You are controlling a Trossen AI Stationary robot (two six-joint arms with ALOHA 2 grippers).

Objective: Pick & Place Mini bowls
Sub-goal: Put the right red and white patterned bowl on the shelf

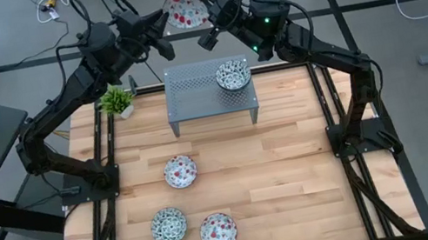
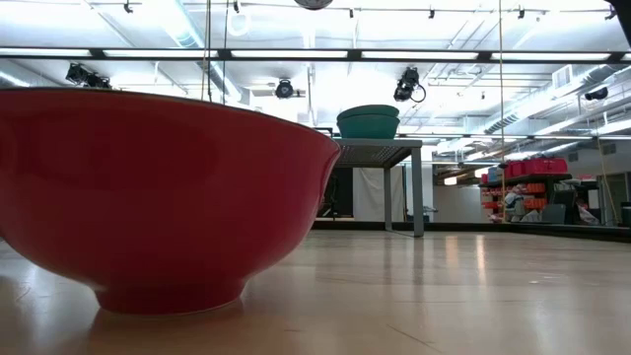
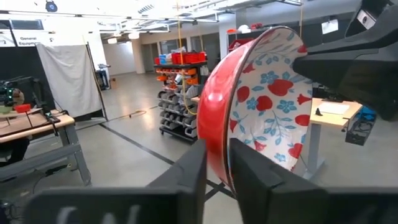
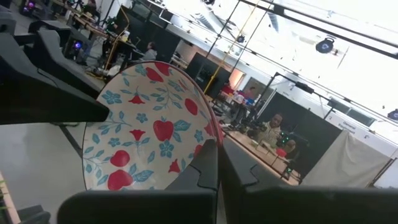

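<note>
1. The right gripper point(image 1: 198, 19) pinched the rim of a red-flowered bowl point(image 1: 185, 8) at twelve o'clock, beyond the table edge.
2. The left gripper point(image 1: 165, 31) closed around the opposite rim, apparently for a handover.
3. Two stacked green bowls point(image 1: 232, 73) sat on the stand point(image 1: 192, 97); three bowls waited around six o'clock.
</note>
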